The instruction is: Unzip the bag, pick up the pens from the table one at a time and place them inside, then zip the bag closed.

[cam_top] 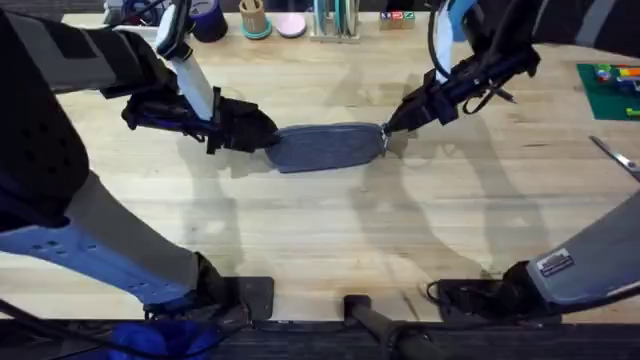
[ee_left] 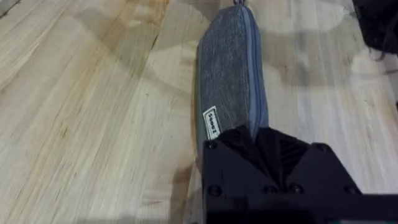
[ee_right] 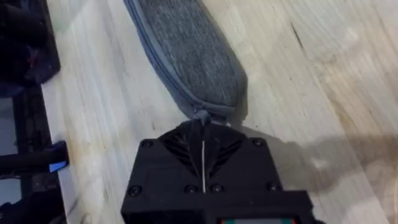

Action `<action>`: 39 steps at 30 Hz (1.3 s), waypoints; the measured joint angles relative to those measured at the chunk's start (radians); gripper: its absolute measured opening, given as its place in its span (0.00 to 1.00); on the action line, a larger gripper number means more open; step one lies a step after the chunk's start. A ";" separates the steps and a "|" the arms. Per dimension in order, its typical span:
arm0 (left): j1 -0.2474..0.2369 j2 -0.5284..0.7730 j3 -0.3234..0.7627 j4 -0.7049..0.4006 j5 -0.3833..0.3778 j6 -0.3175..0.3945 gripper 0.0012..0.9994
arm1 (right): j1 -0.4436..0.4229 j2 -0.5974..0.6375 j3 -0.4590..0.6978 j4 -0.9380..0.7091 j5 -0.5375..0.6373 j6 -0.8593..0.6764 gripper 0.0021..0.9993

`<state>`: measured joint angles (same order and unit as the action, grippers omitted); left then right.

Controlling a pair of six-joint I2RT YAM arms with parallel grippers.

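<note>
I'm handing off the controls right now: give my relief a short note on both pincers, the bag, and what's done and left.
Left pincer: shut on the bag's left end, pinning it to the table.
Right pincer: shut on the zipper pull at the bag's right end.
Zipper looks closed along its visible length; a pen's tip can be seen on the table under the right arm.
Scissors lie at the far right.
Left to do: unzip the bag, put the pens inside one at a time, then zip it closed.

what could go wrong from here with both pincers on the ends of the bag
The right pincer pinches only the small zipper pull at the bag's end; it could slip off when pulled. The left pincer grips just the fabric tip at the other end, so the bag might slide on the table or bunch up instead of the zipper moving. The zipper line looks fully closed, so a hard tug could lift the pouch.
</note>
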<state>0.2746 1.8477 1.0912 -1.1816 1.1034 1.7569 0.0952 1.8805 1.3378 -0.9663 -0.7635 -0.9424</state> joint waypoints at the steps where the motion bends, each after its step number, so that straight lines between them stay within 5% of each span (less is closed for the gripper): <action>1: 0.000 0.000 0.000 0.000 0.000 0.000 0.04 | 0.000 0.000 0.006 -0.007 0.000 0.000 0.03; 20: 0.000 0.000 0.000 0.000 0.000 0.000 0.04 | 0.021 0.000 0.046 -0.033 -0.096 0.000 0.03; 39: 0.000 0.000 0.000 0.000 0.000 0.000 0.04 | 0.240 0.000 0.126 0.121 -0.116 0.155 0.03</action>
<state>0.2745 1.8476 1.0912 -1.1816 1.1034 1.7569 0.3353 1.8805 1.4635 -0.8454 -0.8791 -0.7874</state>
